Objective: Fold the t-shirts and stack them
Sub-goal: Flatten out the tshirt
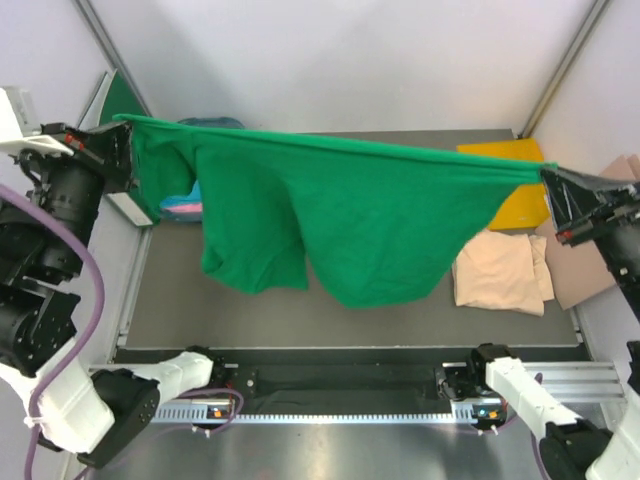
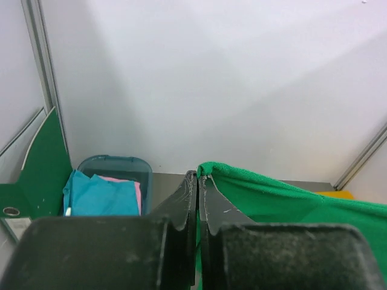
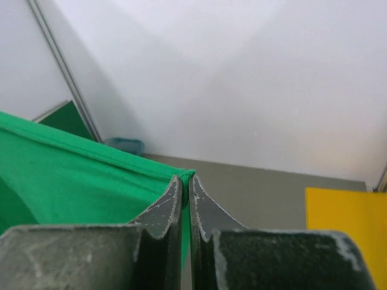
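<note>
The bright green t-shirt (image 1: pixel 340 215) hangs stretched in the air across the table, its top hem taut between both grippers. My left gripper (image 1: pixel 130 150) is shut on its left corner, seen in the left wrist view (image 2: pixel 200 176). My right gripper (image 1: pixel 548 180) is shut on its right corner, seen in the right wrist view (image 3: pixel 187 177). A beige-peach t-shirt (image 1: pixel 503 272) lies folded on the table at the right. The teal-blue t-shirt (image 2: pixel 100 196) and the pink t-shirt (image 2: pixel 124 181) lie in a teal tub (image 2: pixel 130 166) at the back left.
A yellow folder (image 1: pixel 515 195) lies behind the beige-peach shirt. A green ring binder (image 2: pixel 39 175) stands at the far left by the wall. A cardboard piece (image 1: pixel 590 265) sits at the right table edge. White walls enclose the back.
</note>
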Controlling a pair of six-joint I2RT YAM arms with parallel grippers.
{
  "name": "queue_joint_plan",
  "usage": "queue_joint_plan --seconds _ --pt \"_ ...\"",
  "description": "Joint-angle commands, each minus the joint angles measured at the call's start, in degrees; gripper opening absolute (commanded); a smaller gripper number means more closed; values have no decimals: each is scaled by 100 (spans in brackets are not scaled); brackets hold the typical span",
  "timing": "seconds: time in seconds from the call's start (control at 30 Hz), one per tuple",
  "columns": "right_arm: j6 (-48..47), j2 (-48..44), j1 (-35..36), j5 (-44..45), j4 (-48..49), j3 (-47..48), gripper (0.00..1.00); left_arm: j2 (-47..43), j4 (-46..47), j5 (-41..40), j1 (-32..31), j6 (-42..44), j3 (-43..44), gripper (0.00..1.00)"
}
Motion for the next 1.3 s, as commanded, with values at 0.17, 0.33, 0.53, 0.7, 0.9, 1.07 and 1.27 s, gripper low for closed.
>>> queue_joint_plan --seconds 0.17,0.33,0.53,0.7,0.9,1.07,1.27 --pt "-263 -176 -129 1322 912 -2476 0 1735 275 -486 108 181 -504 0" --pt "-492 814 -164 1859 1878 -3400 0 2959 178 -161 161 294 -706 0" --pt "-905 3254 -260 1824 2838 -3051 0 4585 143 -37 292 426 -382 0" --pt "-897 5130 -296 1736 2891 -1821 0 5710 196 -405 319 453 -110 0" --pt "-607 6407 -340 1710 2794 -695 0 6318 274 -380 337 93 453 0" --pt "-624 6452 -401 1815 2917 -650 0 6108 573 -590 337 110 507 0" --pt "-501 6398 -489 1806 2996 -913 0 6265 820 -74 433 22 559 52"
